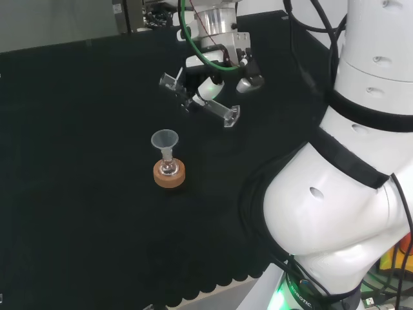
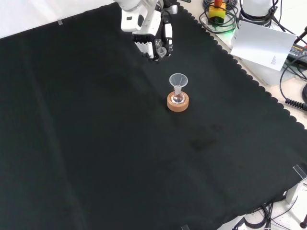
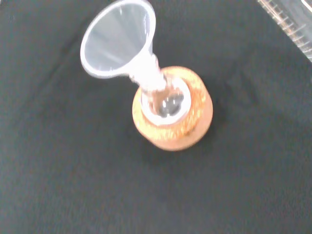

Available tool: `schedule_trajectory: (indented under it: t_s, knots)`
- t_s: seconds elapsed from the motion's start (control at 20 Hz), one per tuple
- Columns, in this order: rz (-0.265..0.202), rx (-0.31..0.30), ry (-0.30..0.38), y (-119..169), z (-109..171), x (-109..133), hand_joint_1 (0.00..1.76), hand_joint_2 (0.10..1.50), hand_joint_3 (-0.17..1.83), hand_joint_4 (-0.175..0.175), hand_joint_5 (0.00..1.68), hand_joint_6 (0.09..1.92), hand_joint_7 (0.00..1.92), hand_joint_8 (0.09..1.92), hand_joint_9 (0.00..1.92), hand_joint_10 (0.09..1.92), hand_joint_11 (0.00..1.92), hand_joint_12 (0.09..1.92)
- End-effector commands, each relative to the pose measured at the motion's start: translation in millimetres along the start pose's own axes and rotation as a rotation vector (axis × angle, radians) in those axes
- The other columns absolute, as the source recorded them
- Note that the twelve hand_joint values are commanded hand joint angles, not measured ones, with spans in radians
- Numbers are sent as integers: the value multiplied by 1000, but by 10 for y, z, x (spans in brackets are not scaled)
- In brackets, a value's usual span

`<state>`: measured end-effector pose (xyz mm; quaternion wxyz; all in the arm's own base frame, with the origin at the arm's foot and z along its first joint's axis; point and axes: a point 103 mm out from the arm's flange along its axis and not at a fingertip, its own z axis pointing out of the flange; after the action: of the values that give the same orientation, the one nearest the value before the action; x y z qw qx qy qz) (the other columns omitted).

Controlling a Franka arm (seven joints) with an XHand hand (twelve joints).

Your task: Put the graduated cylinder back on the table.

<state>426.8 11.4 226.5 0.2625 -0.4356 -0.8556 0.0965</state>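
The robot hand (image 1: 216, 81) hangs above the tabletop (image 1: 77, 129), its fingers curled round a clear graduated cylinder (image 1: 201, 101) held nearly on its side, foot toward the right in the head view. Nearer the camera in that view stands a cork ring stand (image 1: 169, 174) carrying a small flask (image 1: 169, 168) topped by a funnel (image 1: 165, 140). Step in hand: carrying the cylinder, not yet set down. The next move likely calls for turning it upright and lowering it onto bare cloth, apart from the stand.
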Motion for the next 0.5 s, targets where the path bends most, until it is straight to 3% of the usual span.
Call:
schedule_trajectory:
  t_s: [0.05,0.5]
  knots:
    - [-30,-85,21,171,-83,-95,1131,1193,-149,-117,984,1030,1330,220,1472,87,1386,657]
    - [-71,-306,125,492,-160,-343,1129,1196,-157,-113,986,1028,1321,214,1465,87,1382,658]
